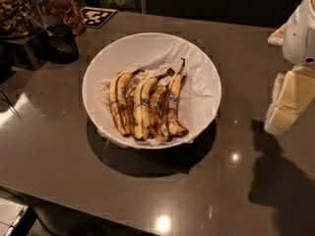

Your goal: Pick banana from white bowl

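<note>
The white bowl (pixel 123 48), lined with crumpled white paper, stands mid-table. Several overripe bananas lie side by side in it. The banana (pixel 175 114) at the right of the row is blotched dark brown, has a small blue sticker and a long thin dark stem pointing to the far side. The bananas at the left (pixel 141 107) of the row are yellower. My gripper (pixel 288 107), cream and white, hangs at the right edge of the view. It is above the table, well to the right of the bowl and apart from it, with nothing in it.
The bowl sits on a dark glossy table (pixel 231 191). Jars of nuts and snacks (pixel 19 9) and a black holder (pixel 61 43) stand at the back left, beside a black-and-white marker tag (pixel 97 16). The table's near edge runs along the bottom left.
</note>
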`<state>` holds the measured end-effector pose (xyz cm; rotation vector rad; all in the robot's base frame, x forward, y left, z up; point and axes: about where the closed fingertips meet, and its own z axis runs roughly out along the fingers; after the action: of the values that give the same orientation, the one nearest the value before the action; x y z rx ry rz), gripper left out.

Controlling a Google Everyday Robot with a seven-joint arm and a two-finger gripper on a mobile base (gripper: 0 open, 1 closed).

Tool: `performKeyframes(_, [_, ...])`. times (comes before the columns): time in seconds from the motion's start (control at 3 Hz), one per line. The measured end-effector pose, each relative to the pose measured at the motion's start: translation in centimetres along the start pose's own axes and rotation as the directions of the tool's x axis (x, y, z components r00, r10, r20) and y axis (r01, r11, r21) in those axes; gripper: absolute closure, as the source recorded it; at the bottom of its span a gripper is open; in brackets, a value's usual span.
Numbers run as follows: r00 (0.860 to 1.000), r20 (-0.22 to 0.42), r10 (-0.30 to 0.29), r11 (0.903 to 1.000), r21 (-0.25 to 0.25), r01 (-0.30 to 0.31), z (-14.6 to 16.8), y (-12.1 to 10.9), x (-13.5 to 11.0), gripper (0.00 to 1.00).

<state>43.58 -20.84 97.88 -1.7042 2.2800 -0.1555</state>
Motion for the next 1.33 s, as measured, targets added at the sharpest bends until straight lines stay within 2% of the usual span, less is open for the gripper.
performKeyframes(0.33, [0.998, -0.027, -0.054, 0.9973, -0.050, 0.053, 0.8, 0.9, -1.4, 0.00])
performKeyframes(0.67, [0.999, -0.026, -0.046, 0.9977, -0.052, 0.044, 1.5, 1.5, -2.4, 0.00])
performKeyframes(1.0, [0.998, -0.052, -0.017, 0.9968, -0.079, 0.013, 3.3, 3.8, -5.8, 0.00])
performKeyframes(1.33, [0.999, -0.044, -0.010, 0.9979, -0.064, 0.007, 3.0, 3.6, -5.9, 0.00])
